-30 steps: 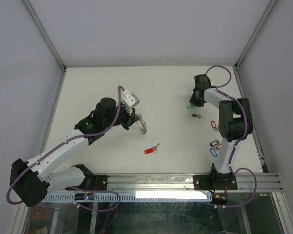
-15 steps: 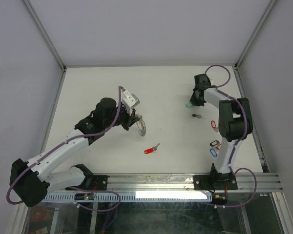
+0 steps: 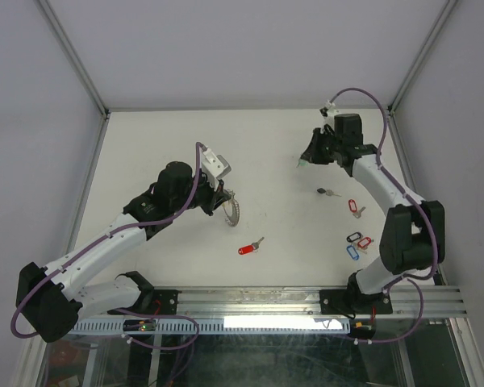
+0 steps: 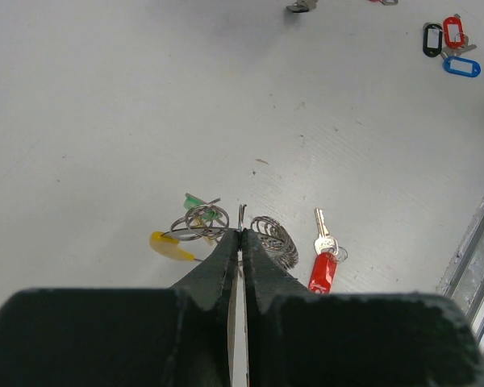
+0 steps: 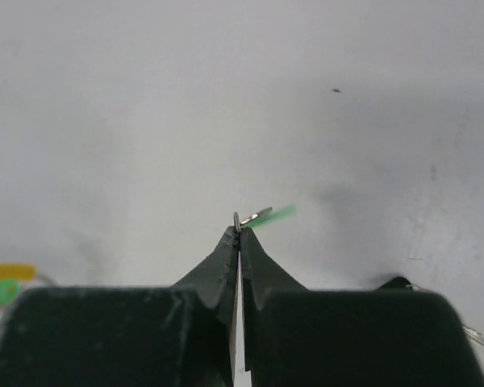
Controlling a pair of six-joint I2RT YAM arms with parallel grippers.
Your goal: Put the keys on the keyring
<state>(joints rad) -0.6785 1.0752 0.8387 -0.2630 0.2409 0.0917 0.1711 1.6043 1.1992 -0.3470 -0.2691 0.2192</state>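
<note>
My left gripper [image 4: 241,231] is shut on the wire of the keyring [image 4: 276,239], a silvery coiled loop held well above the table. A yellow tag [image 4: 168,246] and a green tag [image 4: 198,201] hang on it by small rings. A red-tagged key [image 4: 323,262] lies just right of it. From above the keyring [image 3: 232,208] sits at the left gripper [image 3: 224,198]. My right gripper [image 5: 239,228] is shut on the small ring of a green-tagged key [image 5: 279,213], held clear of the table at the back right [image 3: 304,164].
A black-tagged key [image 3: 326,192] and a red-tagged one [image 3: 356,209] lie by the right arm. A cluster of black, red and blue tags [image 3: 356,243] lies nearer the rail. The red-tagged key [image 3: 248,247] is at mid-table. Frame posts stand at the back corners.
The right gripper closed on the green-tagged key and lifted it off the table, the arm swinging up and back. The left arm and keyring have not moved.
</note>
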